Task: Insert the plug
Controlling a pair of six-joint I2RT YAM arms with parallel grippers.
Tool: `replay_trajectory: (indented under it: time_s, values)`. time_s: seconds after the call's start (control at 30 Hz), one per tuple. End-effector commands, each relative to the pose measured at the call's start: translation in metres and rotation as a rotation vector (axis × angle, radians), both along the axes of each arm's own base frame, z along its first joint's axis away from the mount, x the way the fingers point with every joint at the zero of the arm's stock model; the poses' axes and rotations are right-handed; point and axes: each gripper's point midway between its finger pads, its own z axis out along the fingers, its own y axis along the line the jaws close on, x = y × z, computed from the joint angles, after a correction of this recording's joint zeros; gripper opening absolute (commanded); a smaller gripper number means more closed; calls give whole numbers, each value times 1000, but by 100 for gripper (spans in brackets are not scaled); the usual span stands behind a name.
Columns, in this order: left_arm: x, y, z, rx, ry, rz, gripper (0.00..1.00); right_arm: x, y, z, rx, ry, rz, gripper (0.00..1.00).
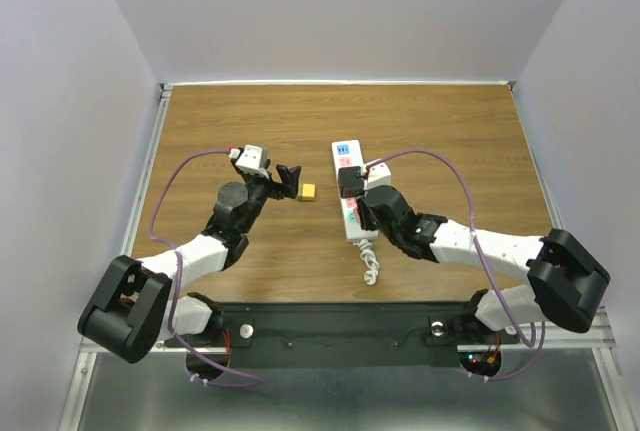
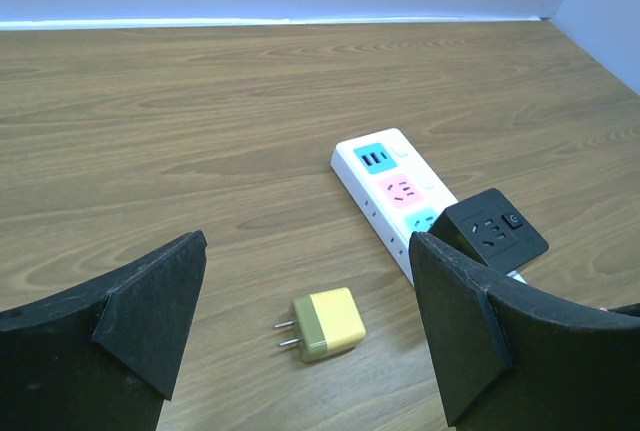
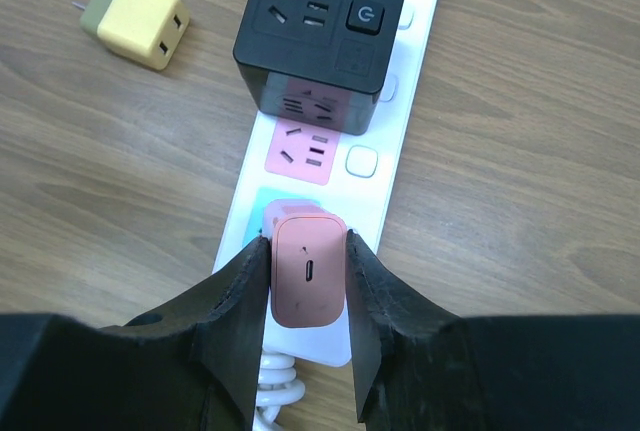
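A white power strip (image 1: 349, 181) lies mid-table, with coloured sockets and a black cube adapter (image 3: 322, 31) plugged in. My right gripper (image 3: 308, 271) is shut on a pink plug (image 3: 308, 273), which sits on the strip's teal socket nearest the coiled cord. A yellow plug (image 2: 326, 324) lies loose on the wood left of the strip, also in the top view (image 1: 308, 192) and the right wrist view (image 3: 135, 19). My left gripper (image 2: 310, 336) is open and empty, its jaws wide, left of the yellow plug and above the table.
The strip's white coiled cord (image 1: 369, 263) runs toward the near edge. Purple cables (image 1: 175, 181) loop from both arms. White walls enclose the table on three sides.
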Motion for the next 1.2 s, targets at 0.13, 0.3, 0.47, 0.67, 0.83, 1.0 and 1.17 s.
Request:
replay_trajectory:
  time_s: [0.13, 0.3, 0.47, 0.67, 0.83, 1.0, 1.17]
  values:
    - [0, 3, 17, -20, -62, -1, 94, 7, 7, 21, 32, -36, -34, 1]
    - [0, 4, 17, -19, -66, 1, 94, 11, 6, 21, 20, -43, -57, 0]
    - [-1, 4, 17, -22, -64, 1, 94, 14, 8, 19, 8, -39, -56, 0]
    - [0, 5, 17, -23, -66, 2, 93, 13, 13, 14, 6, -22, -42, 1]
    - [0, 6, 17, -25, -65, 2, 94, 10, 14, 13, -4, -9, -45, 0]
    - [-1, 7, 17, -26, -68, 2, 93, 7, 13, 17, -21, -11, -58, 1]
    - [-1, 8, 17, -28, -68, 4, 94, 4, 14, 24, -15, -24, -66, 0]
